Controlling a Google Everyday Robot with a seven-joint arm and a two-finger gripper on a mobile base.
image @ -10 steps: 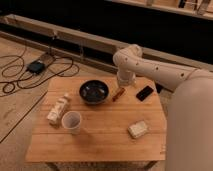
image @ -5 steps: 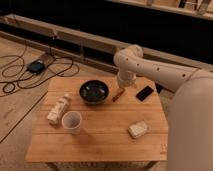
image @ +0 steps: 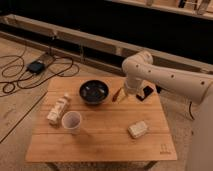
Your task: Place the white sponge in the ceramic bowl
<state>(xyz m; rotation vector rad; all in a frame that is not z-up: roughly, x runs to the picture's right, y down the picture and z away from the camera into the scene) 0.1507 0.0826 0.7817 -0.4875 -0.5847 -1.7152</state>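
The white sponge [image: 138, 129] is a small cream block lying on the wooden table [image: 100, 135], front right. The ceramic bowl [image: 93, 92] is dark and glossy and stands at the back middle of the table. My gripper [image: 123, 95] hangs from the white arm [image: 165, 80] at the back of the table, just right of the bowl and well behind the sponge, to the right of a thin orange-brown item [image: 116, 94].
A white bottle [image: 58, 109] lies on its side at the left. A pale cup [image: 71, 121] stands in front of the bowl. A dark phone [image: 146, 92] lies at the back right. Cables and a black box [image: 36, 66] are on the floor at left.
The arm and gripper have shifted slightly toward the table's front right; the objects on the table have not moved.
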